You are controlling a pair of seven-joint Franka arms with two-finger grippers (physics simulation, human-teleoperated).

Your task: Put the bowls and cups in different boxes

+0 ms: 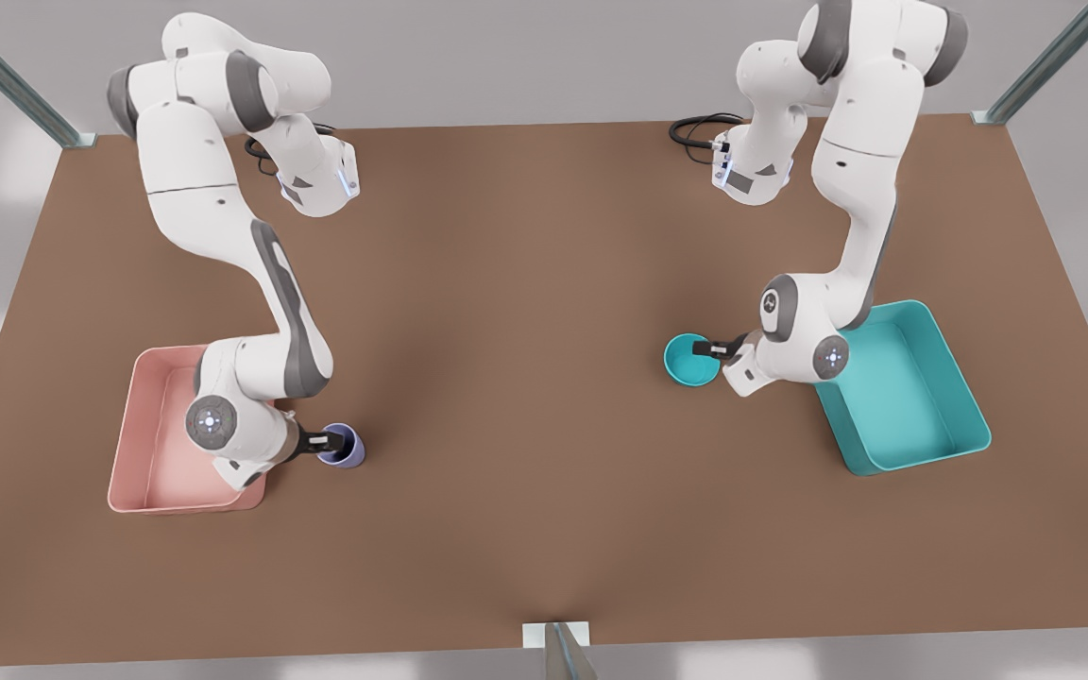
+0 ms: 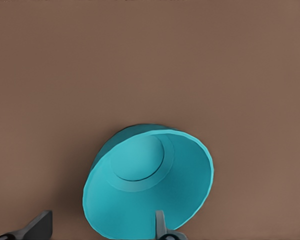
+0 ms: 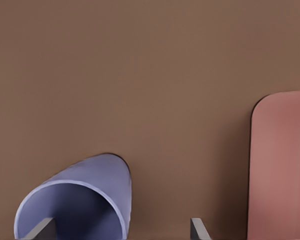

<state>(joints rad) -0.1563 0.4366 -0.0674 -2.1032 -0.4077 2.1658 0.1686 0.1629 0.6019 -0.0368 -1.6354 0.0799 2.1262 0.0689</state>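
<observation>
The teal bowl [image 1: 692, 361] [image 2: 150, 185] sits on the table just off the teal box [image 1: 903, 387], toward the front view's left. My left gripper [image 1: 709, 349] [image 2: 100, 227] is open and straddles the bowl's rim, one finger [image 2: 160, 225] inside and one outside. The lavender cup [image 1: 344, 446] [image 3: 80, 200] stands on the table beside the pink box [image 1: 152, 444] [image 3: 282, 165]. My right gripper [image 1: 325, 440] [image 3: 120, 231] is open across the cup's wall, with one finger [image 3: 40, 230] inside the cup and the other outside.
Both boxes hold nothing. Brown tabletop stretches wide between the two arms. Metal frame posts stand at the table's far corners and at the middle of the near edge [image 1: 558, 652].
</observation>
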